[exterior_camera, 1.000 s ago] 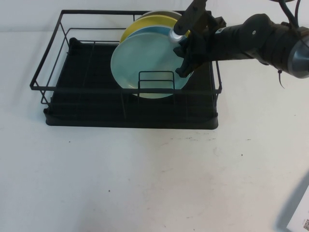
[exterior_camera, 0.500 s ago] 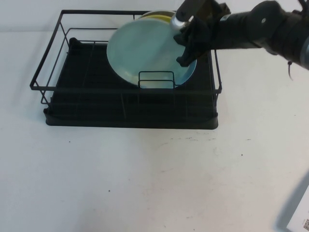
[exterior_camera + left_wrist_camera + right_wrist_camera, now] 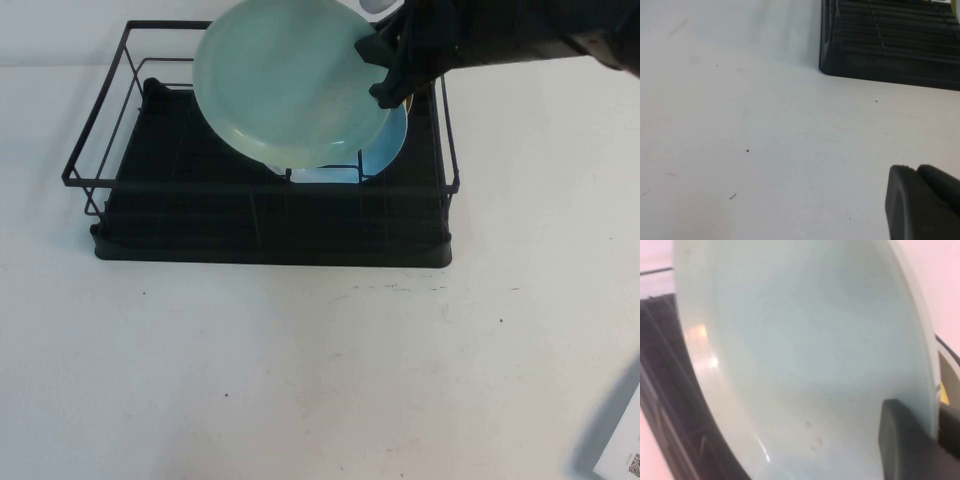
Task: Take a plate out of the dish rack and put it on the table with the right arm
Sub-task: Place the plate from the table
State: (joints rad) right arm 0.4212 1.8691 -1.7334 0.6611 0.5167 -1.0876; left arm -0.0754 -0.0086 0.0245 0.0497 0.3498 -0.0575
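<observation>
Mint-green, the plate (image 3: 285,85) hangs tilted above the dish rack (image 3: 120,215), clear of the wire divider (image 3: 322,166), pinched at its rim by the right gripper (image 3: 388,72) so it can swing out toward the table (image 3: 300,370). Inside the rack a sky-blue plate (image 3: 385,150) stands upright behind the divider. The left gripper (image 3: 922,202) hovers low over the table beside the rack; it is shut.

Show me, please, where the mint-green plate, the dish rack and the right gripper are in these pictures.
mint-green plate (image 3: 285,85), high view, centre of its face.
dish rack (image 3: 180,215), high view, black tray base.
right gripper (image 3: 385,72), high view, fingers clamping the plate's rim.
</observation>
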